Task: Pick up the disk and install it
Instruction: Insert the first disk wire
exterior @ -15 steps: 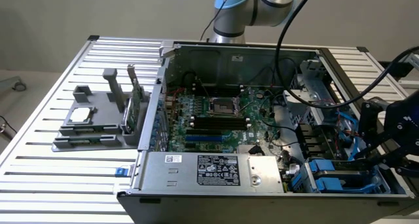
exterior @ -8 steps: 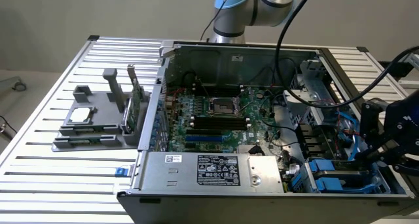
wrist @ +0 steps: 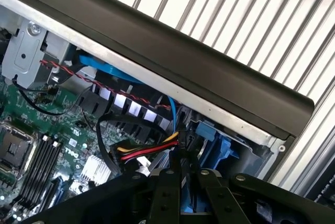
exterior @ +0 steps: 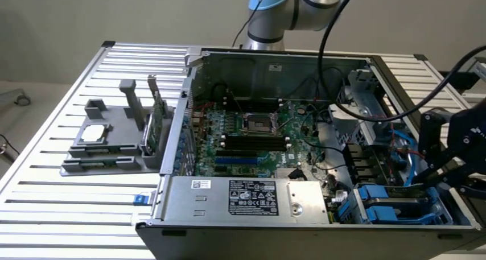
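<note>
The disk (exterior: 395, 206) lies flat in its blue carrier in the drive bay, at the near corner of the open computer case (exterior: 262, 228) on the exterior view's right. In the wrist view the carrier's blue plastic (wrist: 217, 143) shows just beyond the fingertips. My black gripper (exterior: 427, 177) hangs directly above the bay's far end, close to the carrier. Its two fingers stand nearly together in the wrist view, gripper (wrist: 183, 177), with only a thin slit between them. I cannot tell whether they pinch any part of the carrier.
Red, yellow and black cables (wrist: 149, 153) run beside the fingertips. The motherboard (exterior: 251, 129) and a silver power supply (exterior: 251, 197) take up the case's middle. A grey fixture (exterior: 106, 152) with a square chip (exterior: 95, 133) and a green card (exterior: 156, 123) stands on the slatted table (exterior: 68, 214).
</note>
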